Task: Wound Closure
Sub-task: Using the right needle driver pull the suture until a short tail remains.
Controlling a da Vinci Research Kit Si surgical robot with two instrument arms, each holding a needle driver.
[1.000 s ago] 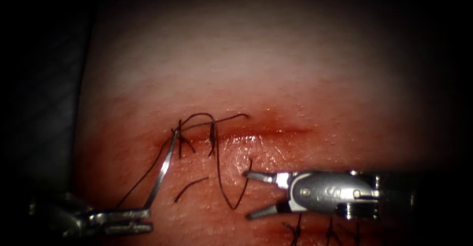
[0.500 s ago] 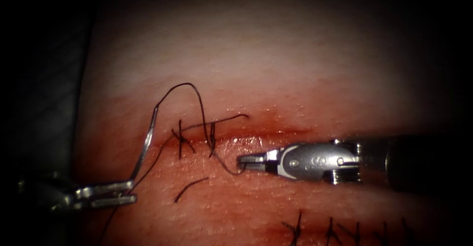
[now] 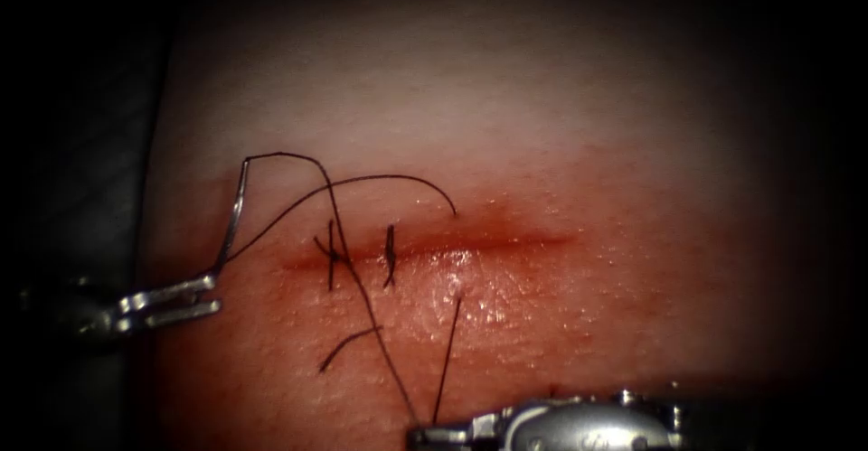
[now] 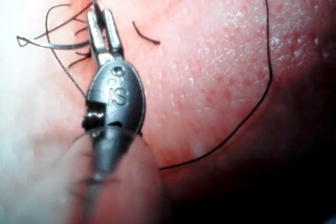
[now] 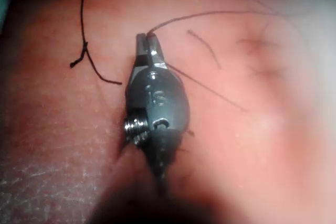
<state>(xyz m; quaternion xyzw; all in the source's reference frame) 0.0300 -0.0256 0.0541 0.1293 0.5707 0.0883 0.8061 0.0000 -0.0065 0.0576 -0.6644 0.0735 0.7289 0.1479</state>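
Endoscope view, left hand (image 3: 213, 290) grips needle (image 3: 233, 219) low-left, right hand (image 3: 423, 434) clamps thread (image 3: 362, 279)

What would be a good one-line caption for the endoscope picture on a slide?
Left end effector holds the curved needle near its tip, clear of the tissue; right end effector grips the thread.

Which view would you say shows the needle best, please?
The endoscope view: the needle stands clear of the tissue, left of the cut, held near one end by the left pincer. The left wrist view shows it foreshortened beside the jaws.
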